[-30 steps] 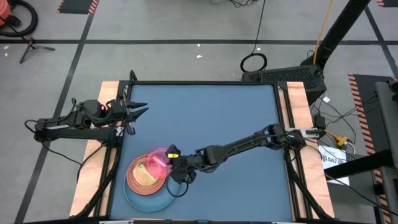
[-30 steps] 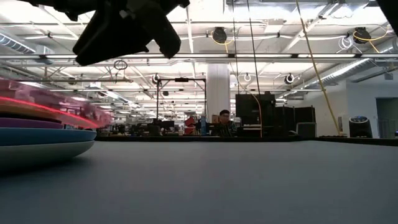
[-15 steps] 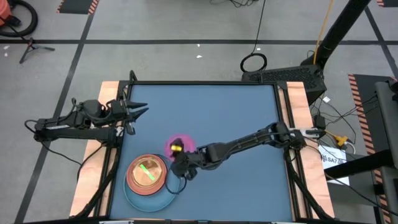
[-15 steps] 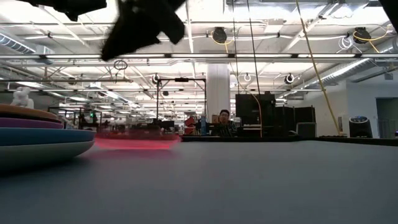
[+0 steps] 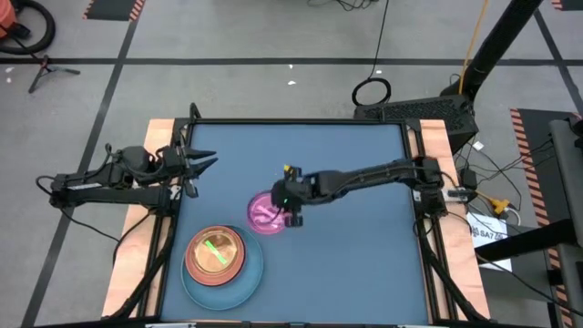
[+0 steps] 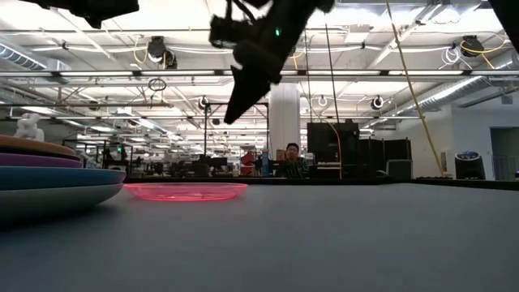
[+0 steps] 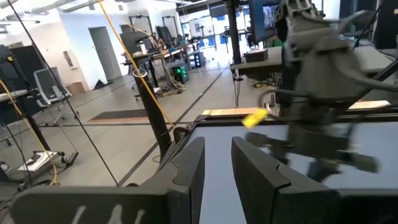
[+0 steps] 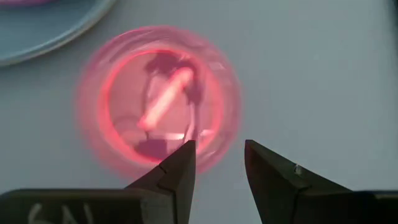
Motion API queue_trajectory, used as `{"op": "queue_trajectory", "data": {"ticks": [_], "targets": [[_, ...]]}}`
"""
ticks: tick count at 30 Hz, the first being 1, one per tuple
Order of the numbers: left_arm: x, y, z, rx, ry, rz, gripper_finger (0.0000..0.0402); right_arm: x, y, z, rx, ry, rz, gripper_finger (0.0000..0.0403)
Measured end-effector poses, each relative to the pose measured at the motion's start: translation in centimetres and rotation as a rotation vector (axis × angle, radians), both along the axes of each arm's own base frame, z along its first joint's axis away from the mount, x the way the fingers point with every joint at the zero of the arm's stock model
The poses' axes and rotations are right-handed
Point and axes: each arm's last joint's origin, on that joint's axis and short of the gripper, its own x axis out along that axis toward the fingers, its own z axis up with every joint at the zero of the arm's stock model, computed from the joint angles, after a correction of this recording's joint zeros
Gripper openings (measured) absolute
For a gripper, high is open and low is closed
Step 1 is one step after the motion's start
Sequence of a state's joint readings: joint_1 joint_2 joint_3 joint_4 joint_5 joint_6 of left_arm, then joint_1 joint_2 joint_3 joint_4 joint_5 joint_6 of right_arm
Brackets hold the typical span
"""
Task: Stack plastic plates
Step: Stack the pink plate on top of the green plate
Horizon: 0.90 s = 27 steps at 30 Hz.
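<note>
A small translucent pink plate (image 5: pixel 265 217) lies flat on its base on the blue table, also in the low view (image 6: pixel 185 191) and the right wrist view (image 8: pixel 158 102). My right gripper (image 5: pixel 290 197) hangs open above the plate's right edge, clear of it (image 8: pixel 217 155). Near the front left stands a stack: a large light-blue plate (image 5: pixel 239 288), a purple one, an orange one (image 5: pixel 193 261) and a thin green bar (image 5: pixel 216 250) on top. My left gripper (image 5: pixel 206 162) waits open at the table's left edge.
The stack shows at the low view's left (image 6: pixel 49 174), and its light-blue rim in the right wrist view (image 8: pixel 43 25). Wooden rails (image 5: pixel 435 146) run along the table's left and right sides. Bare blue table (image 5: pixel 346 264) lies to the right and far side of the pink plate.
My right gripper has carried the pink plate off the stack toward the table's far right and let go of it. The plate was tilted over the stack and now lies flat on the table. The gripper has since gone farther right.
</note>
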<state>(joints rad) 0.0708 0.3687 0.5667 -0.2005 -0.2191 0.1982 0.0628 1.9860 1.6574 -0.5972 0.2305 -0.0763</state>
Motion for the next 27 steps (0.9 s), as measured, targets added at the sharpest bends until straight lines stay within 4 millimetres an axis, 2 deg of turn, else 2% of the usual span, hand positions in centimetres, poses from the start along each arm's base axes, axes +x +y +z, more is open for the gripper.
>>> {"op": "queue_trajectory", "data": {"ticks": [3,10,15,20,27], "targets": [[0.0,0.0,0.0,-0.002,0.003,0.0,0.0088,-1.7,-1.6,-1.4,0.039,-0.075,-0.09,0.013],[0.0,0.0,-0.1,-0.01,0.005,0.0,0.0088,-6.1,-3.7,-3.6,0.158,-0.409,-0.257,0.013],[0.0,0.0,-0.1,-0.015,0.004,0.0,0.0088,-8.3,-4.8,-5.3,0.361,-0.577,-0.475,0.013],[0.1,0.0,-0.1,-0.016,0.008,0.0,0.0088,-9.4,-5.3,-7.0,0.431,-0.532,-0.593,0.013],[0.1,0.0,-0.1,-0.017,0.007,0.0,0.0088,-9.4,-5.3,-7.0,0.436,-0.539,-0.596,0.013]]}}
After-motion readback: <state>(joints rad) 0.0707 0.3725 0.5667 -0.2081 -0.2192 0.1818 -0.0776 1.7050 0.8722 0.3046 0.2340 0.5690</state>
